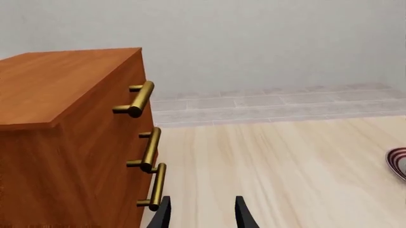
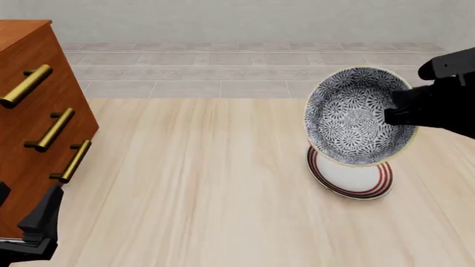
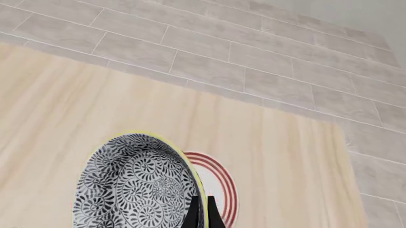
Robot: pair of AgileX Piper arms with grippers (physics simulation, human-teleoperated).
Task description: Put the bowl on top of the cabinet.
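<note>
The black-and-white floral bowl (image 2: 360,115) hangs tilted above the table on the right, its inside facing the camera. My right gripper (image 2: 401,114) is shut on the bowl's rim; in the right wrist view its fingers (image 3: 192,214) pinch the yellow-green rim of the bowl (image 3: 136,187). The reddish-brown cabinet (image 2: 30,105) stands at the far left, with brass handles (image 2: 55,129) on its drawers. Its flat top (image 1: 51,83) is bare in the left wrist view. My left gripper (image 1: 201,213) is open low beside the cabinet's front, holding nothing.
A flat white plate with red rings (image 2: 352,179) lies on the table under the lifted bowl; its edge (image 1: 398,162) also shows in the left wrist view. A grey tiled floor (image 2: 245,67) lies beyond the table's far edge.
</note>
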